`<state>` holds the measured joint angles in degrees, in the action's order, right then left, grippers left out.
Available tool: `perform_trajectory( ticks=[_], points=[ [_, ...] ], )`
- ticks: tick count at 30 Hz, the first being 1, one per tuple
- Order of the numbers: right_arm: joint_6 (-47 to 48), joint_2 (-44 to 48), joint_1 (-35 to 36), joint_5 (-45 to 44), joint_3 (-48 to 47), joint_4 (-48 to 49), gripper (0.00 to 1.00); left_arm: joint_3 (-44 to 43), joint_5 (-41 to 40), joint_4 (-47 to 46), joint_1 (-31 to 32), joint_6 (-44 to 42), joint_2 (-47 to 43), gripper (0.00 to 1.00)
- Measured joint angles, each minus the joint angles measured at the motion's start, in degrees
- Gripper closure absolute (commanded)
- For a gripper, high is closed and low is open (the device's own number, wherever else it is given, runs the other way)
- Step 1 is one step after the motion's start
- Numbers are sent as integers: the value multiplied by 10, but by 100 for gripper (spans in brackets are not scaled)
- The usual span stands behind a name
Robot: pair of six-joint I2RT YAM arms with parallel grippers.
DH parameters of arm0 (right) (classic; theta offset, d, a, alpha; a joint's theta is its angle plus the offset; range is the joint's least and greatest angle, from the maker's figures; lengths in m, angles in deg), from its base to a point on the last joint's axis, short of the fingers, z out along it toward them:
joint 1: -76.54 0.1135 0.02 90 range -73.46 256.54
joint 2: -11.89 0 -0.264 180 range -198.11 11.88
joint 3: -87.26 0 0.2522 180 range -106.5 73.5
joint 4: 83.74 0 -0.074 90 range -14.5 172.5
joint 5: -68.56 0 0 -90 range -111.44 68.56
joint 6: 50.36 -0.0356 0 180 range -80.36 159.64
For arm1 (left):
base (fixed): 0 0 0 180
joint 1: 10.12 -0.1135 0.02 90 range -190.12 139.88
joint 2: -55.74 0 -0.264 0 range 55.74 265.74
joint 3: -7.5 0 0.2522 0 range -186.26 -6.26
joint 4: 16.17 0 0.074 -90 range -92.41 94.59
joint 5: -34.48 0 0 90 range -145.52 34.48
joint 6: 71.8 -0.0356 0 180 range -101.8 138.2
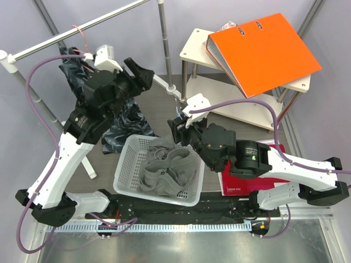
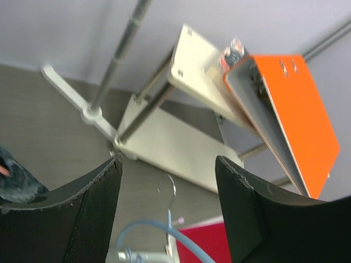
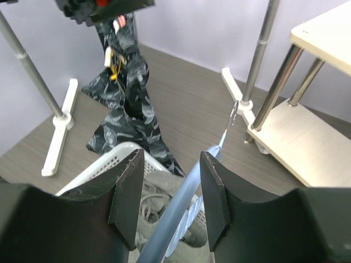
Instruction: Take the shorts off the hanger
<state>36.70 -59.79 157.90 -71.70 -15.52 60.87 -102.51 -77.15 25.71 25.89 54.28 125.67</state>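
Nearest to you, the white basket (image 1: 125, 164) on the desk (image 3: 186, 93) holds the grey shorts (image 1: 167, 170). They lie crumpled in a heap, so they show no clear long axis and point in no direction. Just behind the basket, the right tool (image 3: 171, 153) has its fingers part open. The blue hanger (image 3: 189, 189) passes between them, and they pinch it. Its bar runs from the shorts up and away, with the metal hook (image 3: 233, 115) at the far end. I cannot tell if the shorts are fully free of it. I judge that the step in hand is the handover: you should bring the left tool to the hanger and take it. Far left, the left tool (image 2: 168, 160) is spread wide and holds nothing, beside a dark patterned garment (image 1: 123, 123).
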Motion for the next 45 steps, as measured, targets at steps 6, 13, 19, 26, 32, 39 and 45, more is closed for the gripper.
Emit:
perform_trajectory(
  ticks=[6,13,19,26,32,39,45],
  points=[
    [-4,21,-3,32,74,37,99,112,68,38,0,125,-35,33],
    [-7,71,-7,43,122,64,99,266,98,51,-2,324,-113,35],
    [-14,80,-10,49,137,76,99,428,162,-50,-17,532,-166,29],
    [-23,99,-9,59,159,84,99,480,313,-259,-29,693,-32,35],
    [-31,107,-9,61,167,87,99,487,346,-351,-24,736,-5,30],
    [-33,107,-9,68,169,88,99,488,341,-407,-15,768,-13,45],
    [-33,107,-9,68,171,89,99,487,353,-420,5,778,-4,56]
  ],
)
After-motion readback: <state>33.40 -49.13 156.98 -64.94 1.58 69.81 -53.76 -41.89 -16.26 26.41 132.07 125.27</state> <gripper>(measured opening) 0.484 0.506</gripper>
